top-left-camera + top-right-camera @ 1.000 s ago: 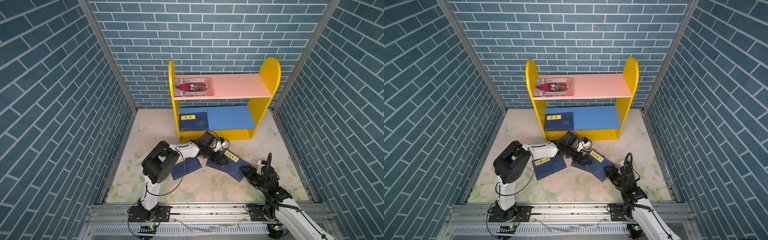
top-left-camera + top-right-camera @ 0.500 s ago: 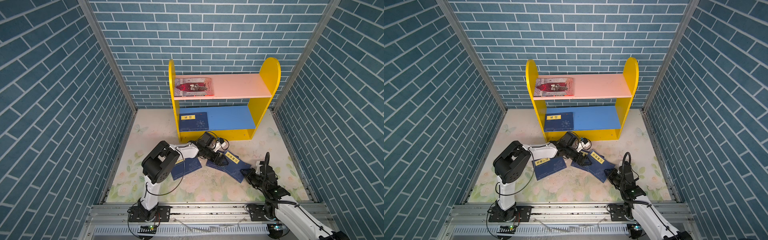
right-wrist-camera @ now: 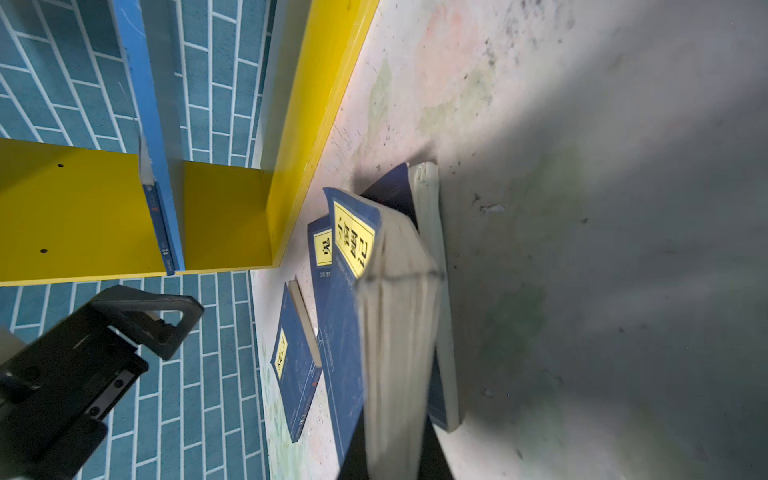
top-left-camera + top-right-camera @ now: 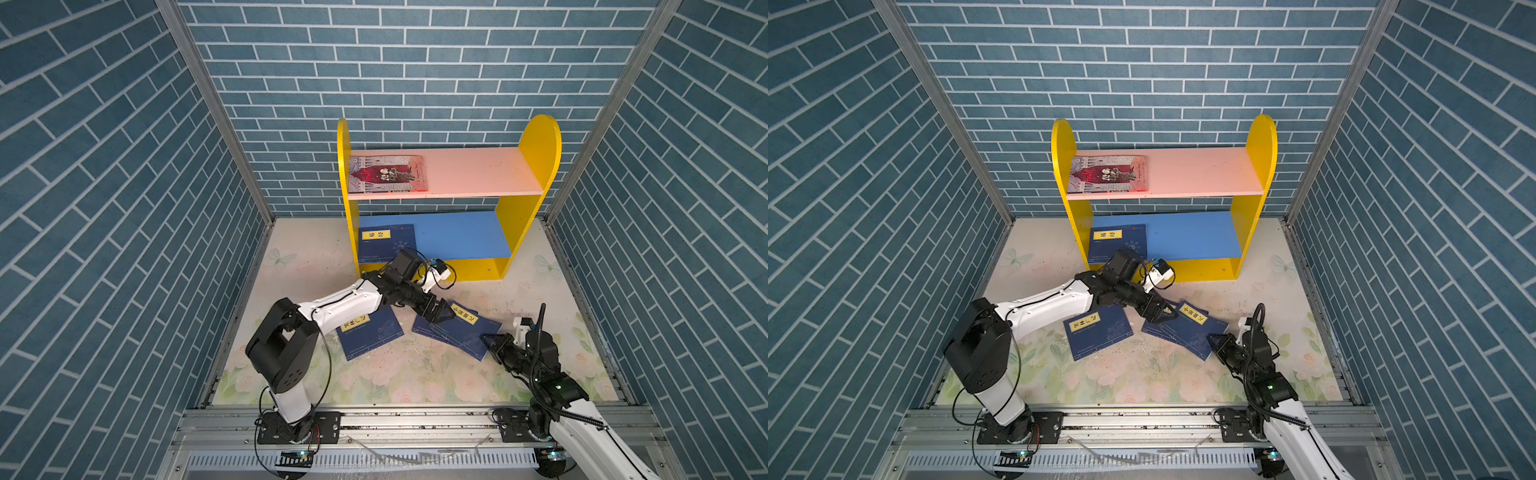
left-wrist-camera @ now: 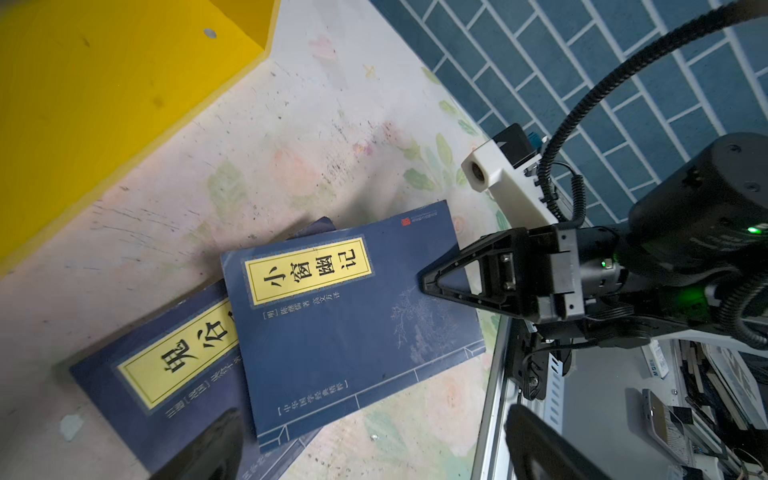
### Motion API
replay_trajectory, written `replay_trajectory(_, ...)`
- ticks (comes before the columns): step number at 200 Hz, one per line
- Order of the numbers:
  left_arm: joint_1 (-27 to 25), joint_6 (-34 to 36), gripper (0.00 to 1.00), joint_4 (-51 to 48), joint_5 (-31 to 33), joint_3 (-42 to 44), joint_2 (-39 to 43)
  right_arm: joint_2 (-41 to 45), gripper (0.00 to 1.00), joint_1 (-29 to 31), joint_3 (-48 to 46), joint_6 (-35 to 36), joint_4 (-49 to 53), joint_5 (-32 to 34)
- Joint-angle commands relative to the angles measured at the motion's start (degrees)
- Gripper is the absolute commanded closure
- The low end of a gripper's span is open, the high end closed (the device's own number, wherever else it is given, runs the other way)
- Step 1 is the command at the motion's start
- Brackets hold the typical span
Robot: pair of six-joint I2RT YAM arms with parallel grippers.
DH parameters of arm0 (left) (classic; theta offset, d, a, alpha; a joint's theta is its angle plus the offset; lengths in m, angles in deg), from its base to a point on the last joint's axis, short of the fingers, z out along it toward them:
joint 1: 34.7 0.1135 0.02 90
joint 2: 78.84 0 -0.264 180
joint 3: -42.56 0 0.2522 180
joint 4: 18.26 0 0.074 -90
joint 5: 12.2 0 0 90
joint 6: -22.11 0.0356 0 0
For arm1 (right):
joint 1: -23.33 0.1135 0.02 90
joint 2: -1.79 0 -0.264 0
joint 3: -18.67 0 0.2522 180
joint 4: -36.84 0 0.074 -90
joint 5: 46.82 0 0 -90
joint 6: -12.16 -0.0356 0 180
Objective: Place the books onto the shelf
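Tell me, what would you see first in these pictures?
The bright yellow-sided shelf at the back grabs you first, with a grey-and-red book lying flat on its pink top board. On the flowery floor in front, the right gripper pinches the edge of the top navy book, with the open left gripper near its other end.

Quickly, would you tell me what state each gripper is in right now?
Left gripper: open, holding nothing.
Right gripper: closed on the top blue book's edge.

Top navy book [image 5: 340,328] overlapping lower navy book [image 5: 166,374], right gripper [image 5: 428,284] jaws clamping its edge, yellow shelf [image 5: 104,83] nearby
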Motion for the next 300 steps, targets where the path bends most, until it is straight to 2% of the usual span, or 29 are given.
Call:
replay_trajectory(1, 0.66, 1.88, 0.0, -8.57, 0.95, -1.18, 4.88, -0.26, 1.0, 0.11, 4.06, 2.21, 0.57, -3.28)
replay_trajectory(51, 2.46, -6.49, 0.0, -16.52, 0.61, -0.54, 15.13, -6.15, 1.0, 0.09, 10.97, 4.98, 0.14, -8.79)
replay_trajectory(82, 7.41, -12.97, 0.0, -18.9, -6.62, 0.45, 17.45, -9.23, 1.0, 0.11, 14.77, 5.92, -0.68, -12.99)
replay_trajectory(104, 8.99, -16.27, 0.0, -20.69, -11.67, 0.54, 19.13, -10.92, 1.0, 0.07, 18.31, 6.51, -0.85, -14.72)
replay_trajectory(125, 9.98, -20.42, 0.0, -17.12, -16.09, 3.19, 21.7, -13.58, 1.0, 0.11, 22.63, 7.55, -1.12, -15.81)
replay_trajectory(158, 12.66, -27.4, 0.0, -7.92, -19.11, 7.36, 24.43, -18.55, 1.0, 0.11, 28.23, 8.08, -2.89, -17.28)
replay_trajectory(214, 13.36, -24.84, 0.0, -4.03, -19.44, 11.11, 25.84, -28.83, 1.0, 0.07, 34.54, 6.42, -12.43, -19.03)
replay_trajectory(274, 10.94, -20.62, 0.0, -1.41, -18.02, 12.36, 25.84, -38.09, 1.0, 0.2, 38.72, 1.69, -23.47, -20.71)
replay_trajectory(300, 10.04, -24.45, 0.0, 5.41, -14.7, 15.55, 25.18, -40.56, 1.0, 0.45, 39.57, -0.97, -27.92, -20.8)
